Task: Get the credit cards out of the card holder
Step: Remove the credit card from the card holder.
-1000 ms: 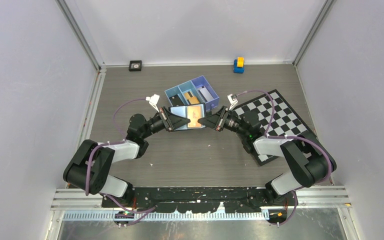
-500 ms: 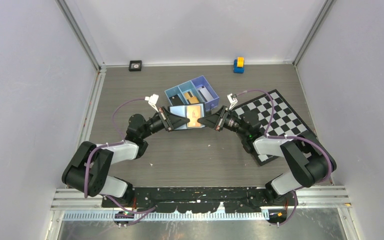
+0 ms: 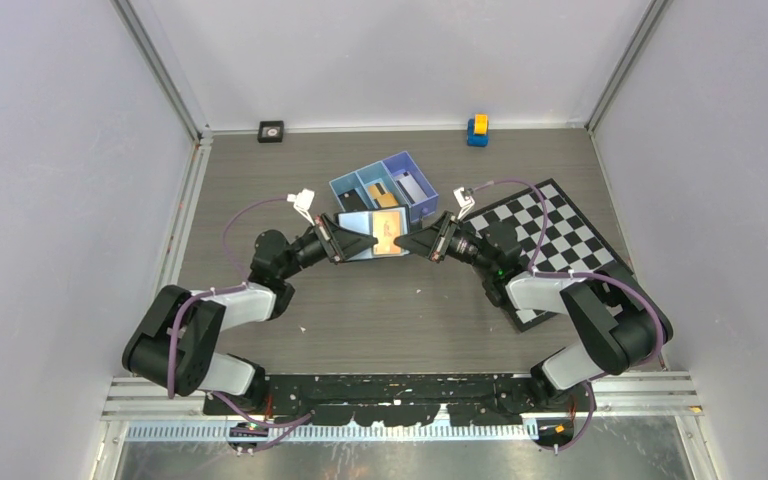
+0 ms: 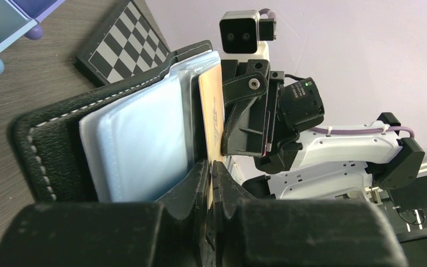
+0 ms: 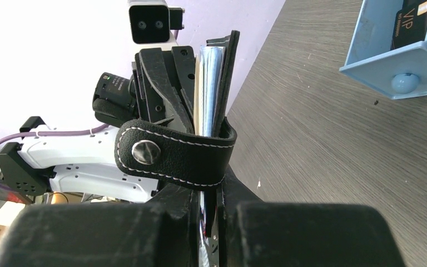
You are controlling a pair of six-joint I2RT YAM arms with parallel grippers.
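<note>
Currently your left claw point(image 4: 208, 169) is clenched on the near edge of the orange-gold credit card point(image 4: 212, 111). You can see the card run edge-on from between its fingers straight out towards the opposite claw. Just to the outer side of that claw's left finger, the clear pale sleeves point(image 4: 144, 144) fan away from the card. Beyond them the stitched black cover of the card holder point(image 4: 50, 144) curls round.

The holder hangs open between your two claws, lifted off the counter point(image 3: 390, 310), with the card on the half nearer your right claw.

Your right claw point(image 5: 210, 192) is clamped on the holder's black cover. The short strap tab point(image 5: 172, 156) with its metal snap point(image 5: 144, 151) lies across just ahead of its fingertips. The sleeves stand upright past the tab.

Just beyond both claws, on the far side from the arm bases, sits the blue tray point(image 5: 389, 61). A black card point(image 5: 411, 25) lettered VIP leans in one of its compartments; you cannot tell from the wrist view which one.

Behind your right claw, the chequered board point(image 3: 560, 235) lies flat on the counter under that arm.
</note>
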